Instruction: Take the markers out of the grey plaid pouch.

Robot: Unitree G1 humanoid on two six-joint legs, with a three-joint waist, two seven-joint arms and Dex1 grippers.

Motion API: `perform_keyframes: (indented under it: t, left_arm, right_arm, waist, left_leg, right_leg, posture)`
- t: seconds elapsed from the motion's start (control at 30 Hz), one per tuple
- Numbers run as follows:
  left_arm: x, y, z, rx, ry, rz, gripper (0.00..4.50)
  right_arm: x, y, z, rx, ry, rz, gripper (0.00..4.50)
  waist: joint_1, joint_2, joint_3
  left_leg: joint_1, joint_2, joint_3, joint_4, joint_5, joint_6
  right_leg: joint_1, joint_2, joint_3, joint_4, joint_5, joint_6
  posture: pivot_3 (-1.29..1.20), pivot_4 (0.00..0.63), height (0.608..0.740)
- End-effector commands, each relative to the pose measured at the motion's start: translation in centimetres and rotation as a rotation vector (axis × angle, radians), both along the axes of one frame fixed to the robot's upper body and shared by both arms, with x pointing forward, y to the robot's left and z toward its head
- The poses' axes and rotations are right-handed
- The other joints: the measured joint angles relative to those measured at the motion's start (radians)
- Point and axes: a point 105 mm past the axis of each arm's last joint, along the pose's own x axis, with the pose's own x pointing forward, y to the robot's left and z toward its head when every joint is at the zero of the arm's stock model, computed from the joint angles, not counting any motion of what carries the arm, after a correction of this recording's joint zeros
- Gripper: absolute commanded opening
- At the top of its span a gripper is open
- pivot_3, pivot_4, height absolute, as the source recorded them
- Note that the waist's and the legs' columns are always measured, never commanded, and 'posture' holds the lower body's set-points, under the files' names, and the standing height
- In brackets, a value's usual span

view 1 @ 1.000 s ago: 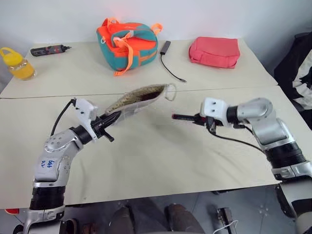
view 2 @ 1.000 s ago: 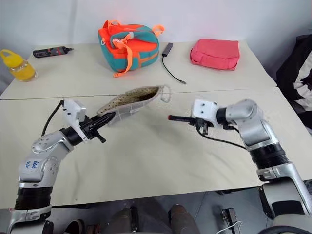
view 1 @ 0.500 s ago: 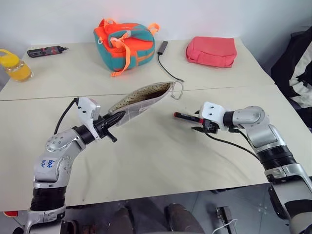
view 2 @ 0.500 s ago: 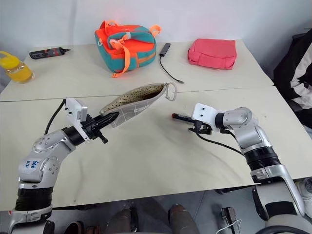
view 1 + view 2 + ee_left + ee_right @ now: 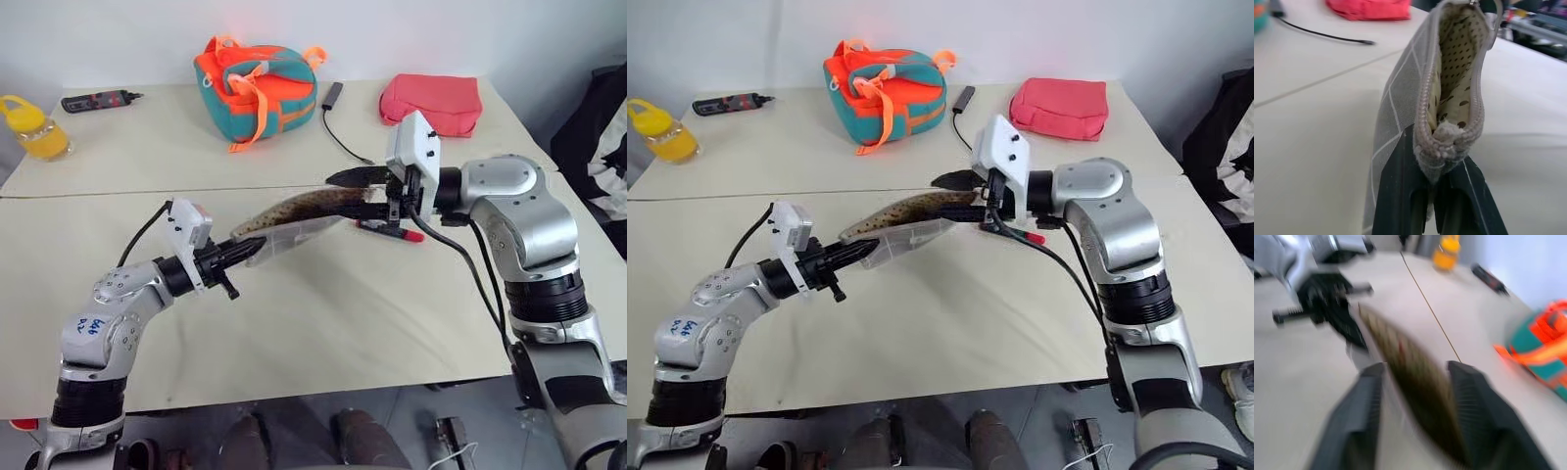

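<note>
On left arm (image 5: 100,328): blue handwritten scrawl

We seem to be in a lab or test room: two plain beige tables (image 5: 323,313) pushed together against a bare white wall (image 5: 127,34), with assorted props laid out along the back, a teal-and-orange bag (image 5: 257,76), pink pouch (image 5: 438,101), yellow bottle (image 5: 32,127) and loose cable (image 5: 343,132).

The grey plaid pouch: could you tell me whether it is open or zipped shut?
Open: the grey plaid pouch gapes, showing its dotted lining.
</note>
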Motion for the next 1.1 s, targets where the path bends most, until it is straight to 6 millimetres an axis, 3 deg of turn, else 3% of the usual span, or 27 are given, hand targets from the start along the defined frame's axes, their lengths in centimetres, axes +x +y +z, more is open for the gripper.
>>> perform_keyframes:
  t: [0.03, 0.07, 0.1, 0.3, 0.47, 0.53, 0.63, 0.77, 0.87, 1.0, 1.1]
  left_arm:
    - [-0.7, -1.3, 1.7, 0.017, -0.051, -0.057, 0.0]
    - [-0.7, -1.4, 1.9, 0.021, -0.053, -0.059, 0.0]
    - [-0.8, -1.7, 1.9, 0.021, -0.053, -0.065, 0.0]
    - [-1.5, -2.3, 1.9, 0.015, -0.029, -0.107, 0.0]
    - [-2.3, -3.1, 1.6, -0.051, 0.079, -0.168, 0.0]
    - [-2.7, -3.5, 1.5, -0.061, 0.13, -0.198, 0.0]
    - [-3.4, -4.1, 2.4, -0.119, 0.216, -0.272, 0.0]
    - [-2.5, -2.8, 1.3, -0.089, 0.263, -0.204, 0.0]
    - [-1.7, -1.9, 0.6, -0.122, 0.297, -0.152, 0.0]
    - [-1.0, -1.6, -1.5, -0.046, 0.278, -0.075, 0.0]
    - [-0.5, -1.4, -1.4, -0.046, 0.249, -0.044, 0.0]
  right_arm:
    - [0.1, 0.7, -0.2, -0.083, -0.106, -0.014, 0.47]
    - [0.4, 0.9, -1.3, -0.146, -0.139, -0.019, 0.1]
    - [0.6, 0.8, -2.7, -0.229, -0.184, -0.017, 0.04]
    - [2.5, 0.5, -5.7, -0.413, -0.294, -0.067, 0.04]
    - [2.5, 1.3, -6.6, -0.521, -0.37, -0.026, 0.04]
    - [2.0, 2.1, -6.2, -0.506, -0.359, -0.006, 0.04]
    - [2.1, 1.6, -5.4, -0.54, -0.328, -0.013, 0.04]
    - [2.1, -0.1, -6.4, -0.673, -0.274, -0.004, 0.04]
    - [1.6, 1.2, -6.0, -0.648, -0.278, 0.023, 0.04]
    - [2.1, 2.3, -9.7, -0.709, -0.291, 0.039, 0.04]
    - [3.4, 2.9, -10.2, -0.693, -0.326, -0.01, 0.04]
  waist:
    - [0.003, 0.0, 0.0]
    - [0.003, 0.0, 0.0]
    - [0.003, 0.0, 0.0]
    - [0.002, 0.0, 0.0]
    - [-0.004, 0.0, 0.0]
    - [-0.005, 0.0, 0.0]
    - [-0.001, -0.001, 0.001]
    - [0.001, -0.001, 0.001]
    - [0.001, -0.001, 0.001]
    - [-0.008, -0.001, 0.001]
    - [-0.01, -0.001, 0.001]
  left_leg:
    - [0.0, 0.0, 0.0, 0.0, 0.0, 0.0]
    - [0.0, 0.0, 0.0, 0.001, 0.0, 0.0]
    - [0.0, 0.0, 0.0, 0.001, 0.0, 0.0]
    - [0.0, 0.0, 0.001, 0.002, 0.0, 0.0]
    - [0.0, 0.0, 0.001, 0.001, 0.0, 0.0]
    - [0.0, 0.001, 0.0, 0.001, 0.0, 0.0]
    - [0.0, 0.0, -0.006, 0.001, 0.0, 0.0]
    - [0.0, 0.0, -0.009, 0.003, 0.0, 0.0]
    - [0.001, 0.0, -0.009, 0.002, 0.0, 0.0]
    - [0.001, 0.0, -0.009, 0.002, 0.0, 0.0]
    - [0.001, 0.0, -0.009, 0.003, 0.0, 0.0]
  right_leg:
    - [0.0, 0.0, 0.0, 0.0, 0.0, 0.0]
    - [0.0, 0.0, 0.0, 0.0, 0.0, 0.0]
    - [0.0, 0.0, 0.0, 0.0, 0.0, 0.0]
    - [-0.001, 0.0, 0.002, -0.001, 0.0, 0.0]
    - [-0.002, 0.001, 0.002, 0.0, 0.0, 0.0]
    - [-0.002, 0.0, 0.002, 0.0, 0.0, 0.0]
    - [-0.002, 0.0, 0.001, 0.0, 0.0, 0.0]
    - [0.0, 0.0, 0.0, 0.001, 0.0, 0.0]
    - [0.0, 0.0, 0.0, 0.0, 0.0, 0.0]
    - [0.0, 0.001, 0.0, 0.001, 0.0, 0.0]
    - [0.0, 0.0, 0.0, 0.0, 0.0, 0.0]
  posture:
    - [0.0, 0.15, 0.74]
    - [0.0, 0.15, 0.74]
    - [0.0, 0.15, 0.74]
    - [0.0, 0.15, 0.74]
    - [0.0, 0.15, 0.74]
    - [0.0, 0.15, 0.74]
    - [0.0, 0.15, 0.74]
    - [0.0, 0.15, 0.74]
    - [0.0, 0.15, 0.74]
    - [0.0, 0.15, 0.74]
    - [0.0, 0.15, 0.74]
